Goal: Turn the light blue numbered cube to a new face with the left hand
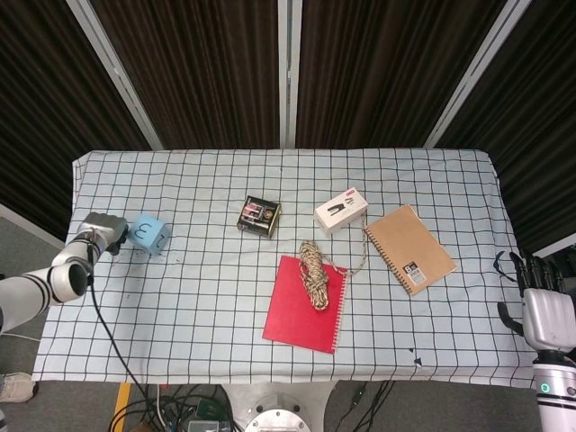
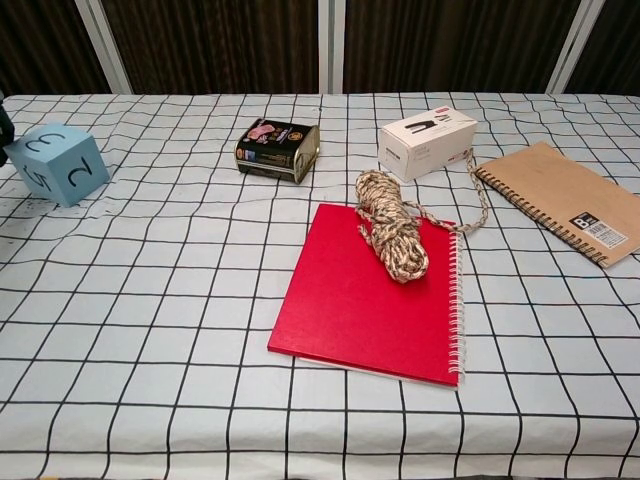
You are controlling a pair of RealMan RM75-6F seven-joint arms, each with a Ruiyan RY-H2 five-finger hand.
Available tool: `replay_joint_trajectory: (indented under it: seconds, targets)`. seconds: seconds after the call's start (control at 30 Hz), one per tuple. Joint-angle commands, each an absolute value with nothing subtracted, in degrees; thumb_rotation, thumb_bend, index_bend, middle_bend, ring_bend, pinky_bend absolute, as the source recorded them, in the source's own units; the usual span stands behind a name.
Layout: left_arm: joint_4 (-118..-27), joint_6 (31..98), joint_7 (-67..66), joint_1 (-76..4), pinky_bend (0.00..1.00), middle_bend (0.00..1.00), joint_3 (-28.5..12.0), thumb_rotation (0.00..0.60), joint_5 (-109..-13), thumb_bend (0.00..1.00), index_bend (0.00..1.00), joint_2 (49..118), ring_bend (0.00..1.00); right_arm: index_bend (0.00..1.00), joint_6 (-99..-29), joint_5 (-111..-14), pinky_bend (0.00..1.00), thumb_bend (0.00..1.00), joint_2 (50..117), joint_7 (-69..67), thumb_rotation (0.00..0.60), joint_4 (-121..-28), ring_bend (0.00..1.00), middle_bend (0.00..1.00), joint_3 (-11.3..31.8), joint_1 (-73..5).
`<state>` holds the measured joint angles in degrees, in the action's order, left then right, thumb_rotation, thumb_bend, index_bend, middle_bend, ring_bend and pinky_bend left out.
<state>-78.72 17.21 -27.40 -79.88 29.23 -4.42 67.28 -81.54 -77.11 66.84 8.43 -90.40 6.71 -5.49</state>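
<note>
Head view: the light blue numbered foam-like cube (image 1: 149, 235) sits near the checked tablecloth's (image 1: 180, 297) left edge, touching the left hand (image 1: 106, 229); whether its fingers grip cannot be told. The right hand (image 1: 543, 310) hangs beyond the table's right edge, holding nothing, fingers apart.

Chest view: the cube (image 2: 57, 164) sits flat, a corner toward the camera. It probably handles light, rigid and unbreakable; opposite flat faces offer the best hold.

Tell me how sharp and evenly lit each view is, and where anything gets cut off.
Head view: even, soft light, no glare, faint shadows; the left hand by the blue cube is small and its fingers hard to make out. Chest view: sharp, the rope and red notebook crisp; the cube sits near the left edge and the brown notebook is cropped at the right.
</note>
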Motion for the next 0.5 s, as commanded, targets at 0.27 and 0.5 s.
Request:
replay_joint_trajectory:
  seconds: [0.27, 0.5]
  targets:
    - [-79.8, 12.3, -17.9, -81.6, 0.96, 0.86, 30.8, 0.6, -10.6, 0.78, 0.36, 65.2, 0.95, 0.0, -81.7, -77.2, 0.0, 0.27, 66.9, 8.2, 0.6, -90.3, 0.0, 0.0, 6.7, -5.5]
    - [-80.8, 11.0, -12.9, -81.7, 0.96, 0.86, 30.4, 0.6, -16.2, 0.78, 0.37, 64.5, 0.95, 0.0, -81.7, -77.3, 0.0, 0.27, 66.8, 8.3, 0.6, -90.4, 0.0, 0.0, 6.6, -5.5]
